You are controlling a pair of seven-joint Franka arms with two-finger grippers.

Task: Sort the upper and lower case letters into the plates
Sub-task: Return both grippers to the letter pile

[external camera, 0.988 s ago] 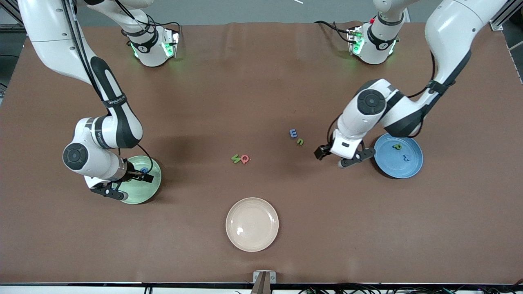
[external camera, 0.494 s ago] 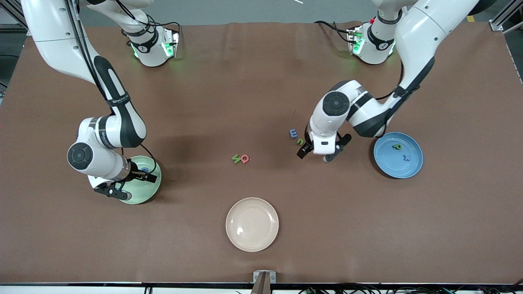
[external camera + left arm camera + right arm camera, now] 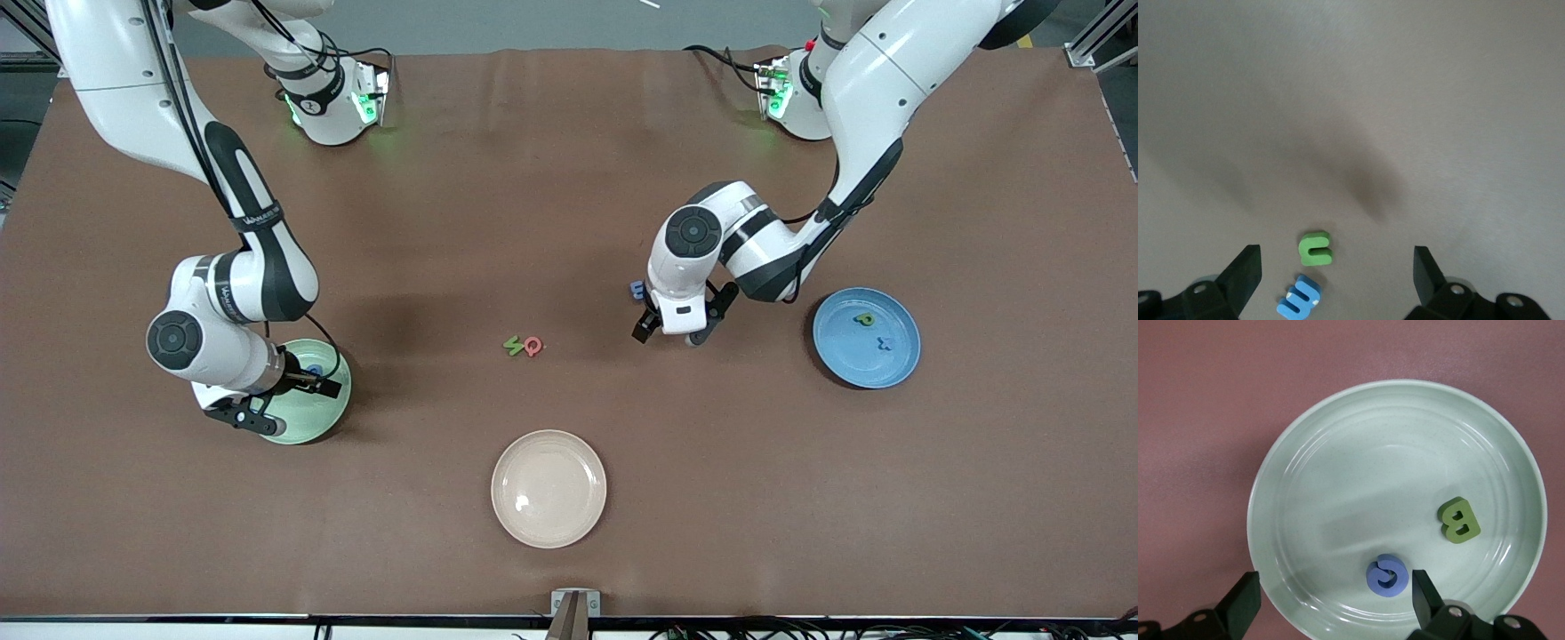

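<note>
Over the mint plate (image 3: 311, 418) at the right arm's end of the table, the right gripper (image 3: 284, 400) is being held with its jaws spread wide and empty; a green B (image 3: 1459, 520) and a blue G (image 3: 1388, 574) are lying in that plate, so a drop appears completed and this arm is waiting. Over the table's middle, toward the blue plate (image 3: 867, 369), the left gripper (image 3: 665, 331) is being held with jaws wide apart and nothing between them, above a green n (image 3: 1316, 247) and a blue m (image 3: 1299, 297) lying just beside each other, presumably so that one can be straddled. Two letters (image 3: 873, 331) are already lying in the blue plate. A green-and-red pair (image 3: 523, 346) is being left near the centre, unsorted. A cream plate (image 3: 548, 524) nearer the camera is being left unused
</note>
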